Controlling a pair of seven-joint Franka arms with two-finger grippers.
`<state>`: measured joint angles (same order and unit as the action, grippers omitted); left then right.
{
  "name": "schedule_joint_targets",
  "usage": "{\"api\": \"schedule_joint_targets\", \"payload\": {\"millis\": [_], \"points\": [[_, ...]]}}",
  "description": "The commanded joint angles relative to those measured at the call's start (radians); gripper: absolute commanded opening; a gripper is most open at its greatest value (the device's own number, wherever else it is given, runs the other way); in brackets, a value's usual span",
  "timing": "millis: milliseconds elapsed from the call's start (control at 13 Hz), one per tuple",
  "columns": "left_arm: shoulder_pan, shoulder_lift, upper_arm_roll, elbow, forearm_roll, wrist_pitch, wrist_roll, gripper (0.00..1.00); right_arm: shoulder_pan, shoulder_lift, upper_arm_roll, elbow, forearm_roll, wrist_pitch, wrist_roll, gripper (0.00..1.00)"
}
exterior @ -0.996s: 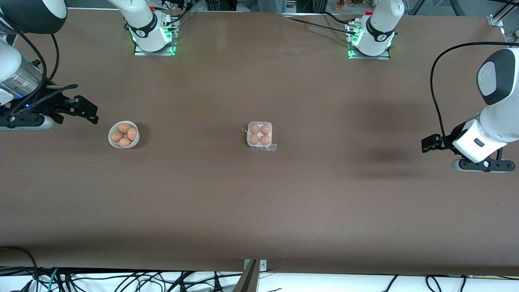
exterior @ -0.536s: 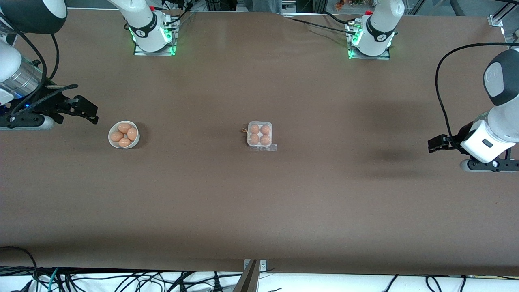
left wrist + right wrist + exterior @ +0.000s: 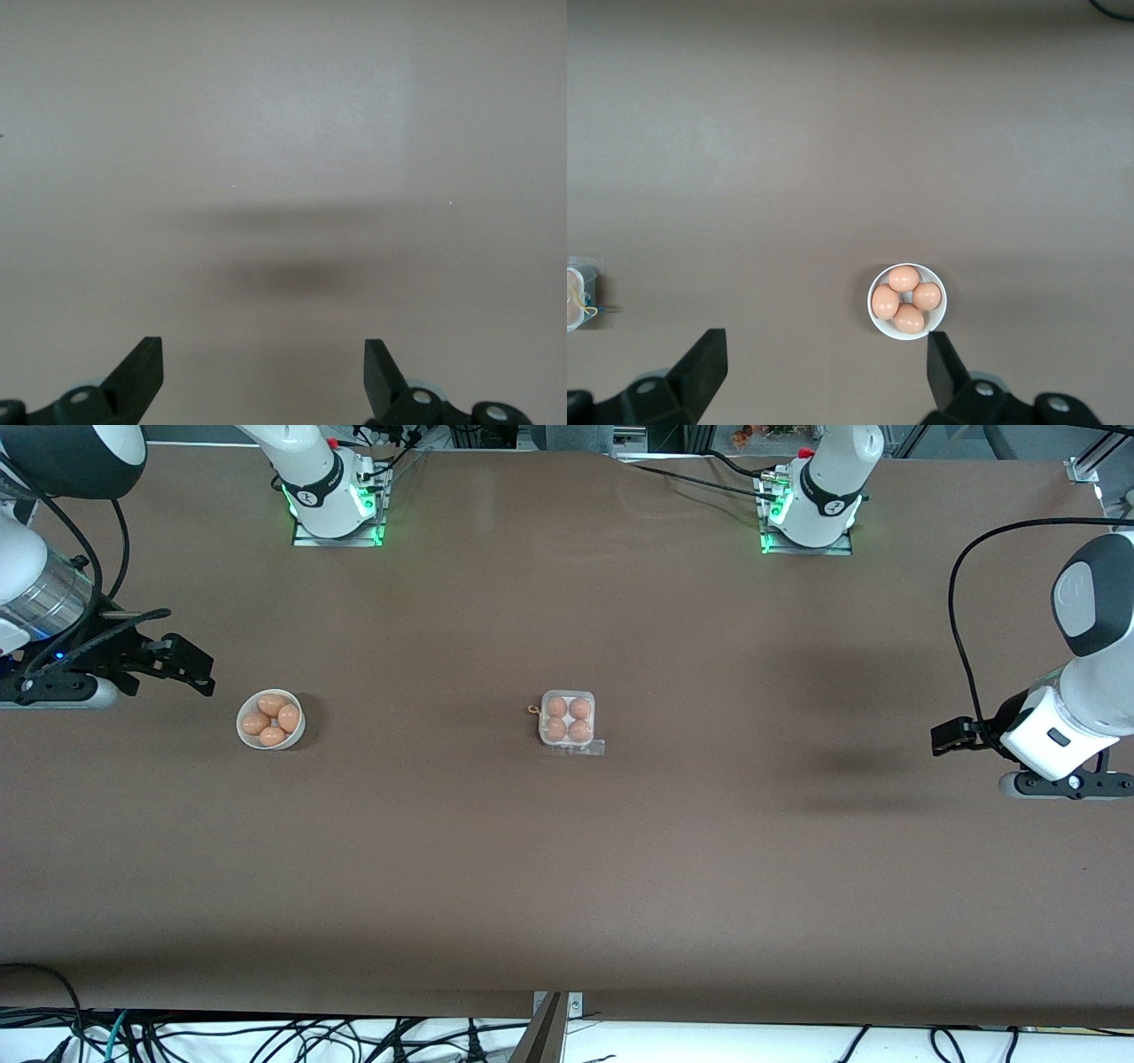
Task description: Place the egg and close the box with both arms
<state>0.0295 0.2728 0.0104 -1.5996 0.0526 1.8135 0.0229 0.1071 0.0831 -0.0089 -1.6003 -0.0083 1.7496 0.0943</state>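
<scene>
A wide brown table (image 3: 567, 868) holds little. The box (image 3: 567, 719) sits mid-table, lid apparently down, with four eggs filling its cups. Toward the right arm's end, a white bowl (image 3: 271, 719) holds four more eggs (image 3: 906, 298).

The right gripper (image 3: 190, 664) hangs near the bowl, fingers spread and empty. The left gripper (image 3: 950, 737) hovers well apart over bare table, also spread and empty.

The risk seems small: an unlatched lid could spring up, or a needless reach could knock the bowl.

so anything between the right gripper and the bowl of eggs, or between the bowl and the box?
Nothing visible. Bare table lies between the open right gripper and the bowl of eggs, and between the bowl and the box, whose four cups are already filled.
</scene>
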Motion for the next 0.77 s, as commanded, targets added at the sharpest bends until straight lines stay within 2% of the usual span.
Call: {"api": "schedule_joint_targets", "payload": {"millis": [0,460,690], "points": [[0.004,-0.012,0.003,0.036,0.02,-0.013,0.002,1.0,-0.003,-0.014,0.006,-0.007,-0.012,-0.004,-0.015,1.0],[0.004,-0.017,-0.001,0.055,0.012,-0.055,0.006,1.0,-0.003,-0.014,0.006,-0.007,-0.012,-0.002,-0.013,1.0],[0.012,-0.018,0.003,0.108,-0.028,-0.15,0.012,1.0,-0.003,-0.014,0.006,-0.006,-0.012,-0.002,-0.015,1.0]]}}
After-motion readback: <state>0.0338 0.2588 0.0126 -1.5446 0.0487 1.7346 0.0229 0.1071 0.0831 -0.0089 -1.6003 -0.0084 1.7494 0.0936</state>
